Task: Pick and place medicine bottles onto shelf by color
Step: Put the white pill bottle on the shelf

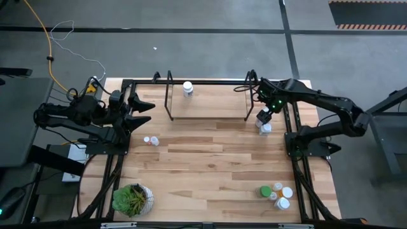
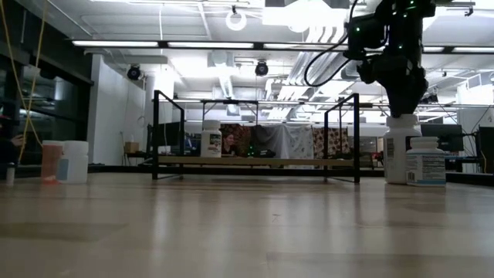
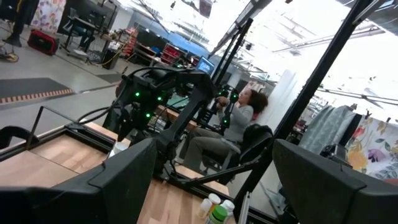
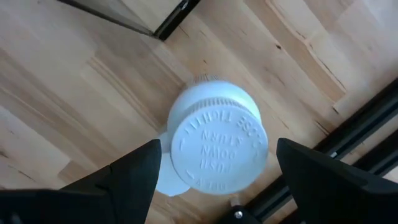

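Left arm waits at the tabletop's left edge, left of the shelf; left hand open wide, holding nothing. Its wrist view looks out between the two dark fingers toward the right arm and a seated person in the room beyond. Two small bottles stand on the tabletop just in front of the shelf's left end; in the low view they show as an orange one and a white one side by side. Potted plant sits well in front of the shelf, near the front left corner. On the shelf board, left of its middle, one white bottle on the shelf stands upright. Right hand is just off the shelf's right end, pointing down over a tall white bottle; fingers spread wide on either side of its white cap, not closed on it, bottle upright on the tabletop. A shorter white bottle stands touching or just beside it, on the side away from the shelf. A cluster of bottles, one with a green cap, the others orange and white, sits well in front of the shelf's right end near the front right corner.
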